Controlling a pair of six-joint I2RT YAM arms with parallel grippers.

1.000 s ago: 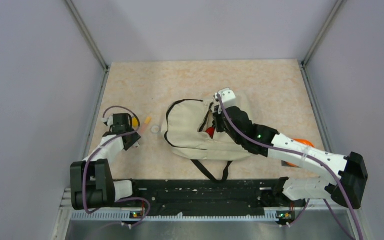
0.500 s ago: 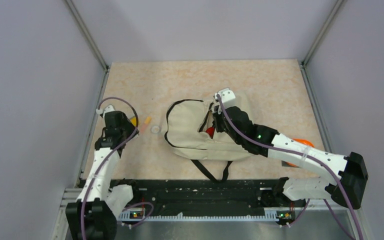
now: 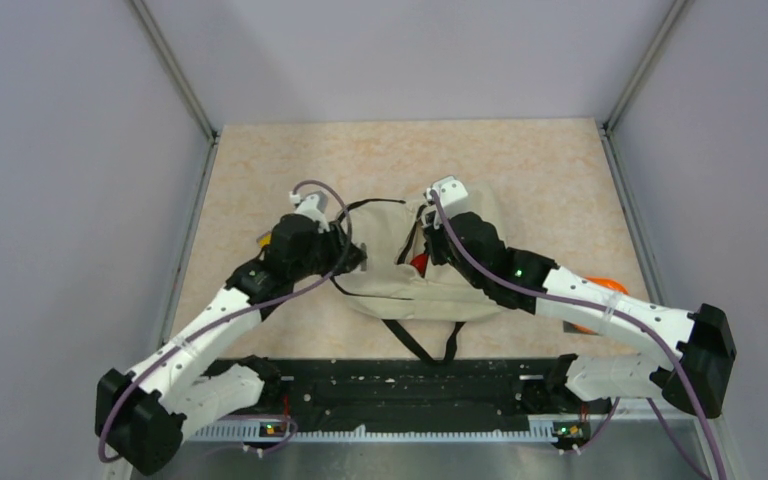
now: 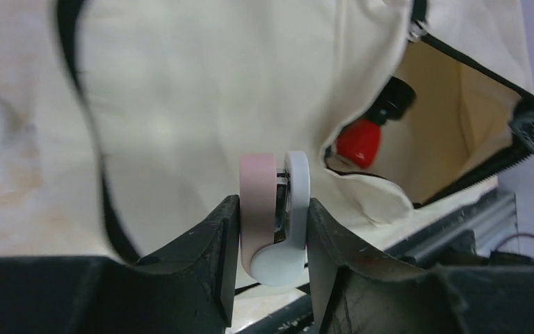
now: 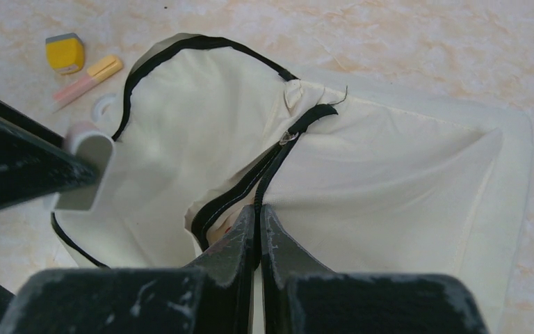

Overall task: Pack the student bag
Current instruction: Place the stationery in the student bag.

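With the student bag [image 4: 201,90] lying mid-way along the table [image 3: 520,160] and my right gripper [image 5: 259,223] pinched shut on its black zipper edge [image 5: 299,125], my left gripper [image 4: 273,209], clamped on a small pink-and-white dispenser [image 4: 257,188], hangs over the bag's left flap, the opening [image 4: 445,132] just to its right.

Overhead looks down — wrist cams close; all share bag [image 3: 380,262].

On the beige desk [image 3: 520,170]: yellow block [image 5: 65,53], pink-and-yellow stick [image 5: 87,76] just beside it, white ring [image 5: 104,106] near the stick's pink end. Orange object [image 3: 603,285] at the desk's right side, mostly hidden. Pink-and-white rounded item [image 4: 274,216] is off the desk.
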